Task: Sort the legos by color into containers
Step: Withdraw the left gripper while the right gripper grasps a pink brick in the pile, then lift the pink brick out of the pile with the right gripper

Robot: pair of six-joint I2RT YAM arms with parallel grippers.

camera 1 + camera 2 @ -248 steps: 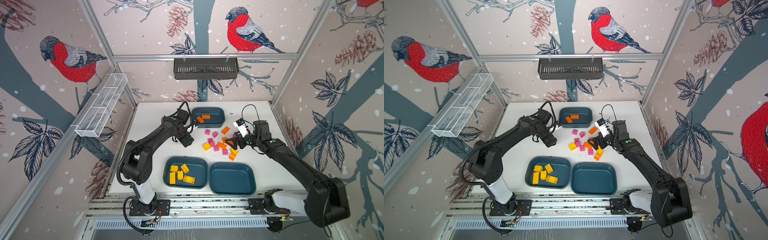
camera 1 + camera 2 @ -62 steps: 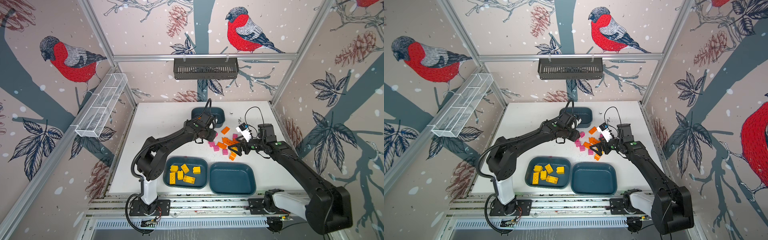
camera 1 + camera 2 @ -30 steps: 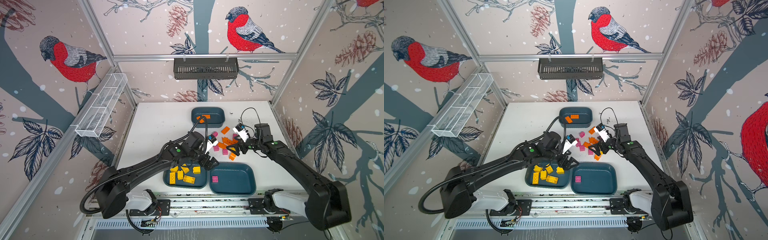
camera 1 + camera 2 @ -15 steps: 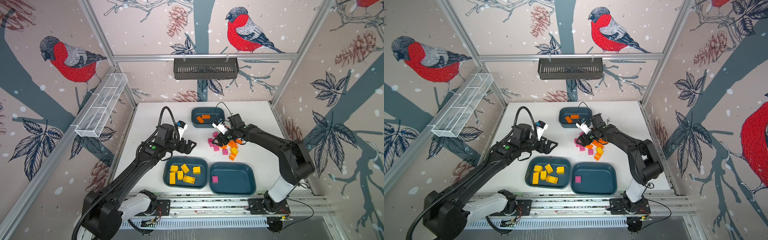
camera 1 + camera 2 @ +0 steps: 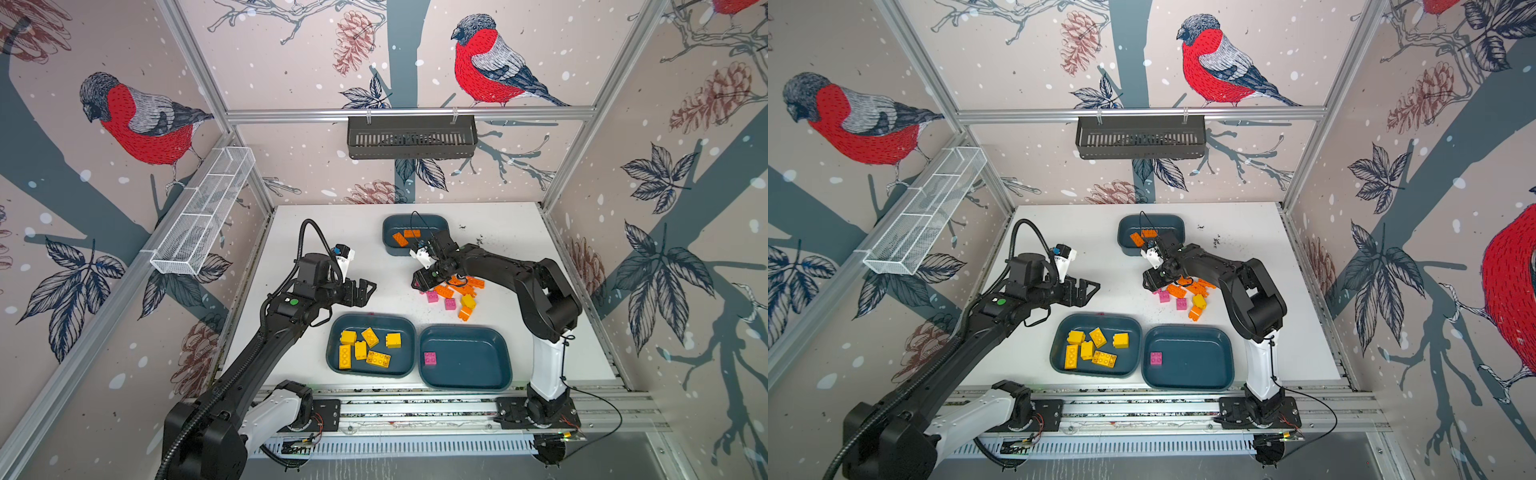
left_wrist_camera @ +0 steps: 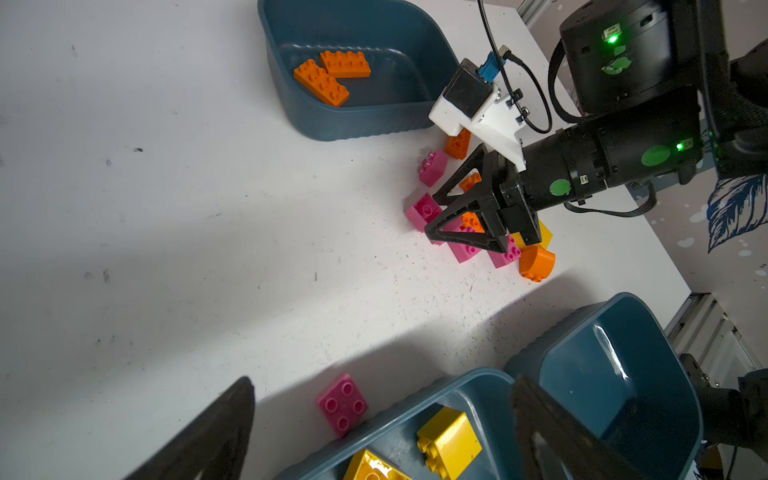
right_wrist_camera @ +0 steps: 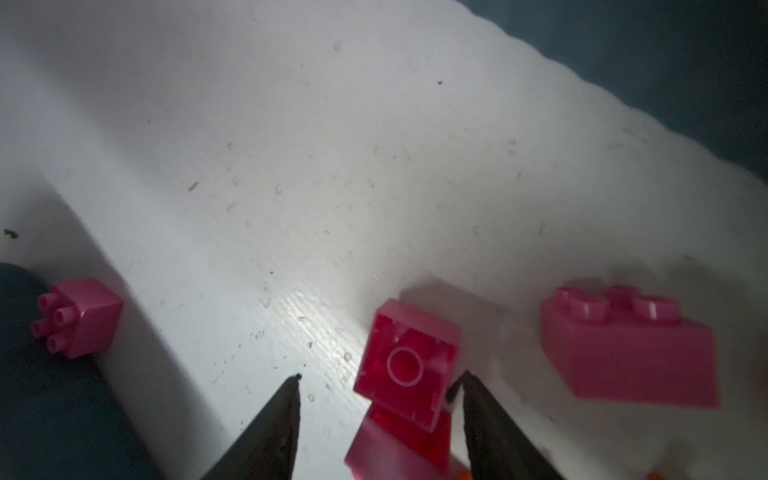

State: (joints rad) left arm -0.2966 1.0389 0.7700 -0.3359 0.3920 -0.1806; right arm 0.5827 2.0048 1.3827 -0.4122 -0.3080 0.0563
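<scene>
Loose orange, pink and yellow legos form a pile (image 5: 457, 291) mid-table. My right gripper (image 5: 417, 284) is low at the pile's left edge. Its jaws stand part-open around an overturned pink lego (image 7: 409, 365), which touches one finger (image 7: 478, 415) and is clear of the other. My left gripper (image 5: 365, 291) hovers open and empty behind the front left container (image 5: 405, 361), which holds several yellow legos. One pink lego (image 5: 430, 358) lies in the front right container (image 5: 469, 357). Two orange legos (image 6: 328, 75) lie in the back container (image 5: 390, 222). Another pink lego (image 6: 343, 403) lies on the table beside the yellow container's rim.
A black slotted basket (image 5: 411, 137) hangs on the back wall and a white wire mesh basket (image 5: 203, 216) on the left wall. The right arm (image 5: 540, 291) arches over the pile from the right. Metal rails (image 5: 415, 407) run along the table's front edge.
The left arm has drawn back left from over the front containers, leaving a pink lego in the right one. My right gripper has come down at the pile's left edge and its jaws have narrowed.
</scene>
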